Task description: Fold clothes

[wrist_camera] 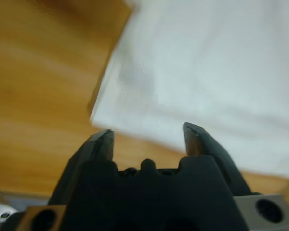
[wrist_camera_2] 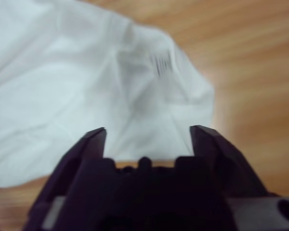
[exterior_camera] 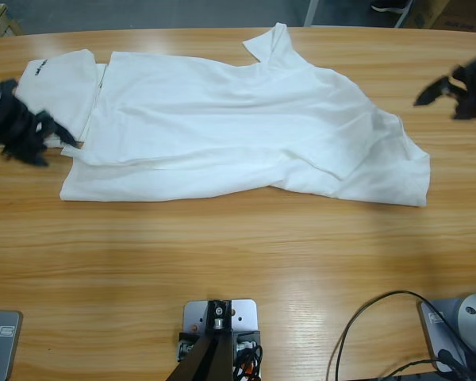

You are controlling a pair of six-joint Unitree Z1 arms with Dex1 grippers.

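A white T-shirt lies crumpled across the wooden table, one sleeve pointing to the far edge. At its left end is a white piece with a small black lettering mark; I cannot tell whether it is a separate shirt. My left gripper hovers at that left end, open, nothing between its jaws. In the left wrist view the left gripper faces a cloth edge. My right gripper is open, off the shirt's right end. In the right wrist view the right gripper faces white cloth.
Bare wood runs along the near side of the table in front of the shirt. A black cable loops at the near right. Beyond the far edge I see grey floor and a cardboard box.
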